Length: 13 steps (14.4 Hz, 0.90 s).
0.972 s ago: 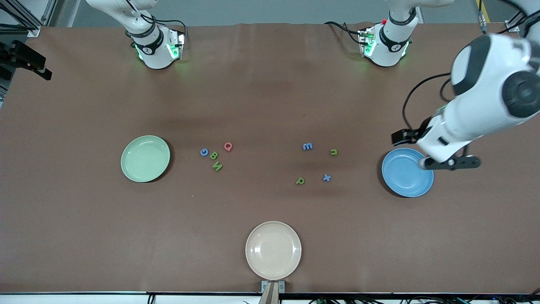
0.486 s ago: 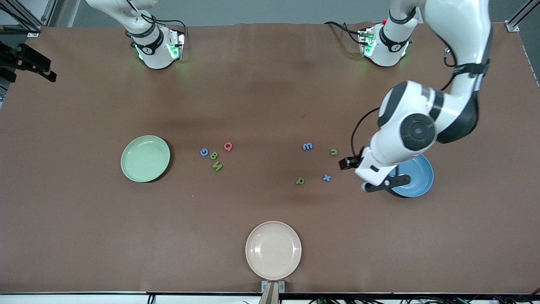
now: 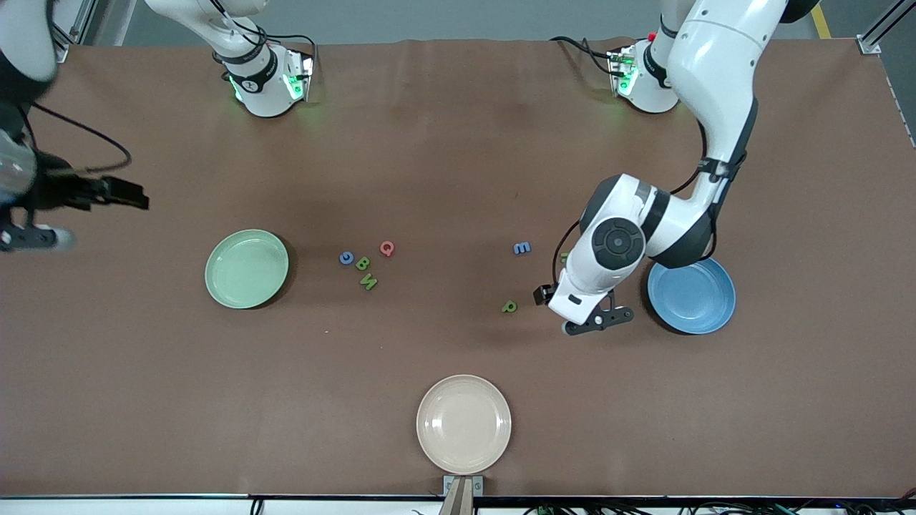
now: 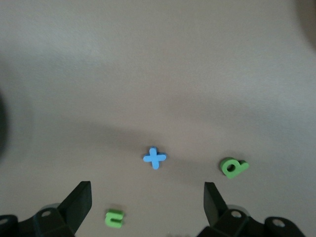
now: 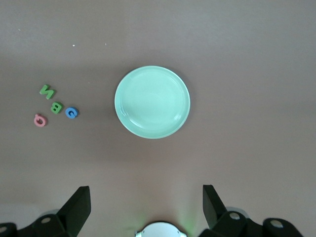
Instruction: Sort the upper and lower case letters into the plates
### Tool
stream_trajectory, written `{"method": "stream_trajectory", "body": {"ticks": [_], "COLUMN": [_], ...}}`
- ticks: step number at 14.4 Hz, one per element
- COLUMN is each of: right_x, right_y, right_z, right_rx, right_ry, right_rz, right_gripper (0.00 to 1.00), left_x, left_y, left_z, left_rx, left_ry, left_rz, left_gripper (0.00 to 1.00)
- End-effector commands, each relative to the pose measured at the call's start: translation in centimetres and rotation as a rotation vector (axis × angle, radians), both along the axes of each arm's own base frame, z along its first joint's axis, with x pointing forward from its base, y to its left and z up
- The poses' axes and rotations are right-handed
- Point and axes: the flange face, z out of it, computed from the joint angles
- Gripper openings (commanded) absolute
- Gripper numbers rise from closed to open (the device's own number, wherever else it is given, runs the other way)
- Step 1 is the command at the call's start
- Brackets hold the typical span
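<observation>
Left tool [image 4: 147,210] spread wide over blue x [image 4: 155,158], between green n [image 4: 114,217] and green p [image 4: 234,167]; right tool [image 5: 146,210] spread too, up over tabletop [image 3: 458,143] beside pale green plate [image 3: 247,269]. Blue plate [image 3: 691,296] near the lowercase cluster. Risk: could nudge n or p coming down, letters so close; thin x may slip the pinch.

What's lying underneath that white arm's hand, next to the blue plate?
In the left wrist view, a blue x and a green n lie on the table under the open left gripper. The front camera's view of them is blocked.
</observation>
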Motion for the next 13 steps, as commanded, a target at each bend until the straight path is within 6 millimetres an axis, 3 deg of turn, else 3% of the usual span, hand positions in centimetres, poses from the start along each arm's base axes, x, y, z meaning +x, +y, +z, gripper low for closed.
{"method": "stream_trajectory", "body": {"ticks": [1, 4, 5, 7, 9, 12, 13], "right_x": [0.2, -0.2, -0.3, 0.0, 0.7, -0.7, -0.9], "right_y": [2.6, 10.2, 11.8, 13.7, 14.3, 17.9, 18.0], "right_z": [-2.0, -6.3, -8.0, -10.7, -13.5, -15.3, -15.5], "right_rx": [-0.011, -0.071, -0.085, -0.094, -0.118, -0.159, -0.171], "right_ry": [-0.033, -0.057, -0.07, -0.101, -0.096, -0.095, -0.091], "right_rz": [-0.079, -0.272, -0.342, -0.399, -0.439, -0.594, -0.635], "right_gripper": [1.0, 1.0, 1.0, 1.0, 1.0, 1.0, 1.0], "left_x": [-0.3, -0.1, -0.2, -0.6, -1.1, -1.8, -2.0], "left_y": [-0.4, -0.4, -0.5, -0.5, -0.2, 0.0, 0.2], "left_z": [-2.0, -4.5, -5.2, -6.2, -7.2, -8.1, -8.5], "left_rx": [0.014, -0.001, -0.002, -0.013, -0.03, -0.027, -0.022], "left_ry": [-0.008, -0.022, -0.02, -0.033, -0.055, -0.048, -0.04], "left_rz": [0.012, 0.014, 0.012, 0.012, 0.013, 0.011, 0.012], "left_gripper": [1.0, 1.0, 1.0, 1.0, 0.99, 0.9, 0.85]}}
